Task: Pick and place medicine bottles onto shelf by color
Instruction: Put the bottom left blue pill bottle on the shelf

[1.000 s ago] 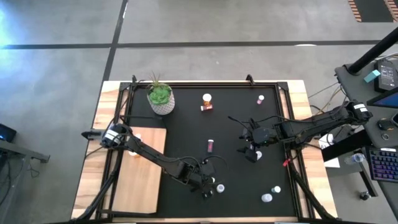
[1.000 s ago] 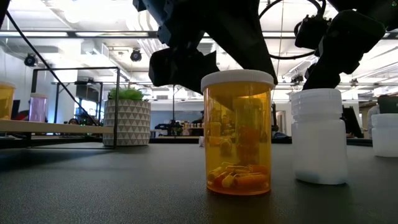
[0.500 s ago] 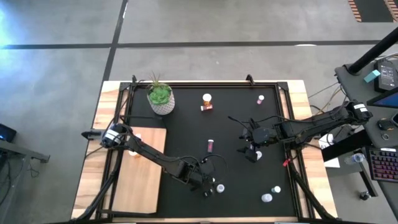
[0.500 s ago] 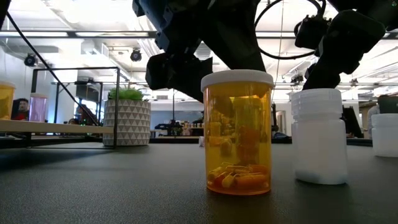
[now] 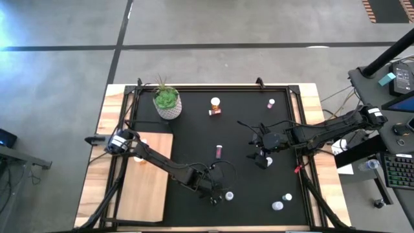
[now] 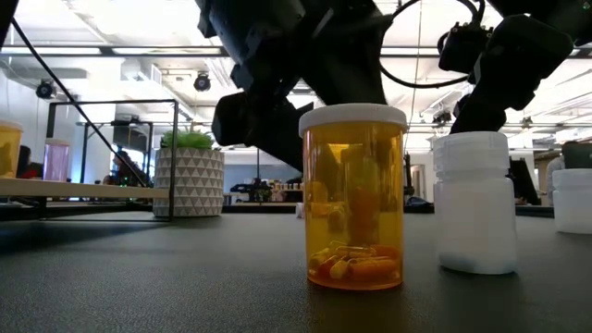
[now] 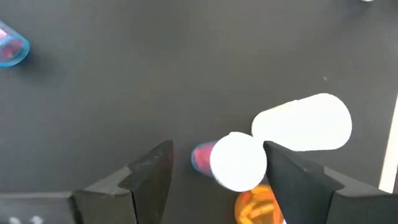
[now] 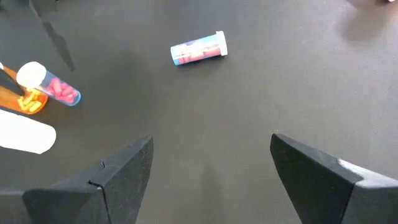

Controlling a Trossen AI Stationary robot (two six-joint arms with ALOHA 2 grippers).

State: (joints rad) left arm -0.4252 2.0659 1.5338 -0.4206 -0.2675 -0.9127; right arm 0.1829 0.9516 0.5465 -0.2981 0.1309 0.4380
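A: From overhead, where is the left claw point(image 5: 215, 196)?
B: Low over the black mat point(image 5: 194, 139) near its front edge, with a white-capped bottle point(image 5: 229, 195) just beside it. The shelf point(image 5: 147, 188) lies well off to its left side, with two small bottles point(image 5: 141, 143) near its far end.

A: And the right claw point(image 5: 261, 159)?
B: Over the mat's right half. A pink bottle point(image 5: 219, 151) lies on its side between the two claws. An orange bottle point(image 5: 215, 102) stands far back beside the plant pot point(image 5: 167, 104), and two pale bottles point(image 5: 282, 202) sit at the front right corner.

A: At bench height?
B: An orange bottle point(image 6: 354, 196) with capsules at its bottom stands in front, a white bottle point(image 6: 474, 203) just beside it. The dark arms hang above and behind them. The pot point(image 6: 189, 181) is far back.

A: The left wrist camera?
B: The left claw point(image 7: 214, 171) stands apart, fingers point(image 7: 149, 172) wide. Between them, nearer one finger, is a white cap point(image 7: 238, 162) with pink under it. I can't tell whether it touches that finger. An orange bottle point(image 7: 261, 206) and a white one point(image 7: 303, 122) are just beside it.

A: The right wrist?
B: The right claw point(image 8: 208, 165) is spread wide with nothing between its fingers point(image 8: 118, 174). A pink bottle point(image 8: 199, 48) lies on its side well ahead.
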